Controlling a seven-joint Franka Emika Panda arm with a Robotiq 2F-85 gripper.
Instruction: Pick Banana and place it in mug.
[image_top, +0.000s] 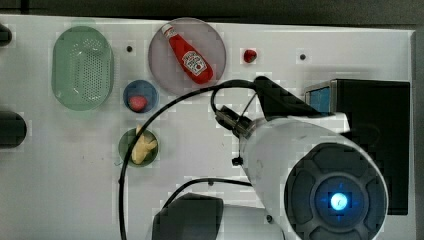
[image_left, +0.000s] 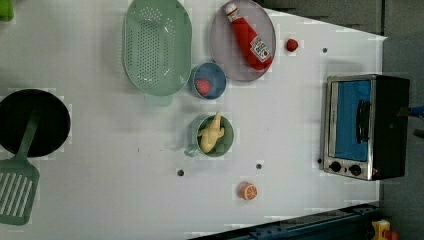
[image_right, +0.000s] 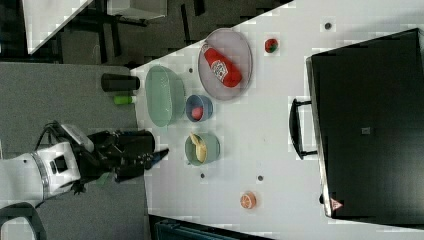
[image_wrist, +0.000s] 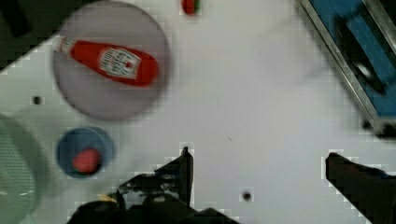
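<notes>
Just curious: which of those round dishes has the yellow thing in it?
The small dark green mug holds the banana; the blue bowl holds something red.

Bright even light; blocky blur; soft shadows

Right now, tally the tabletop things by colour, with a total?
Red: 3 - ketchup bottle, small fruit, piece in the blue bowl
Green: at least 3 - colander, mug, spatula
Blue: 1 - bowl
Yellow: 1 - banana, in the mug
Orange: 1 - orange slice
Grey: 1 - plate
Black: 2 - pan, toaster oven
Total: at least 12
</notes>
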